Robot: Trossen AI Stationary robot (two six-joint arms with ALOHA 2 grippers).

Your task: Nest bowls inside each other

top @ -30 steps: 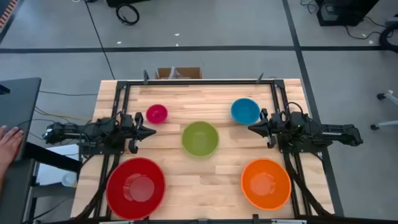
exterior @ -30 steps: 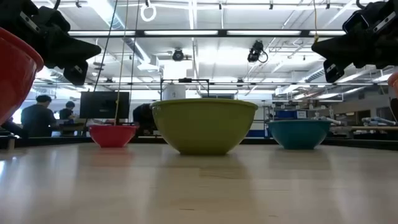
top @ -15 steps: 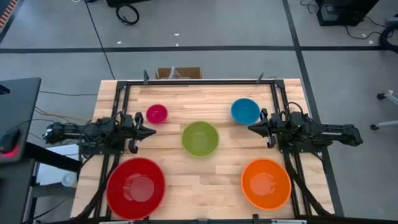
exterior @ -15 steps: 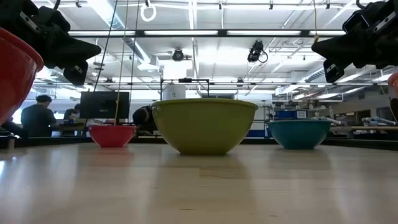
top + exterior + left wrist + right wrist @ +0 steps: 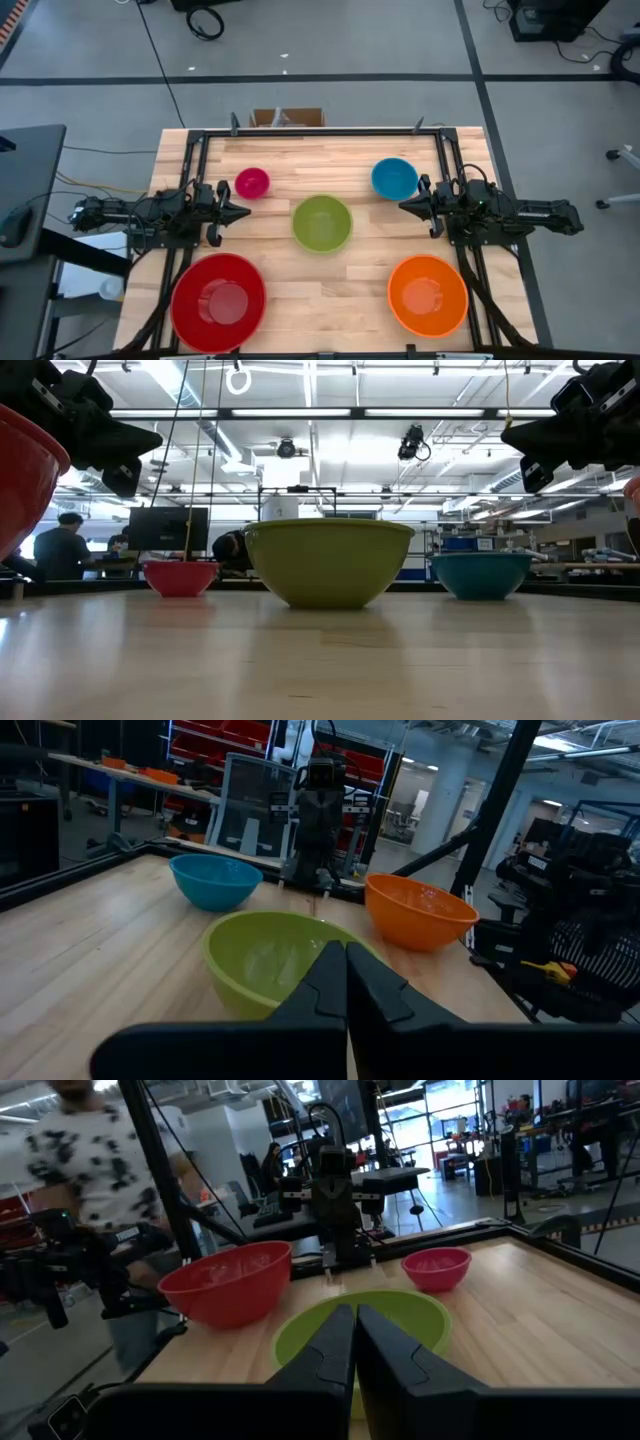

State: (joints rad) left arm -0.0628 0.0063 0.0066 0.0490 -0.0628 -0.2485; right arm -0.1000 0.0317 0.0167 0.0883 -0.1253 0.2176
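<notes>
We see five round plastic bowls sitting apart on the wooden table (image 5: 330, 165). Our left gripper (image 5: 243, 211) and right gripper (image 5: 405, 207) are closed tight, holding nothing.

both arms are parked well above the table and stretched inward from opposite table edges. the left gripper (image 5: 243, 212) is held closed and empty, tips aimed at the middle. the right gripper (image 5: 405, 207) is mirrored, pinched together too.
</notes>
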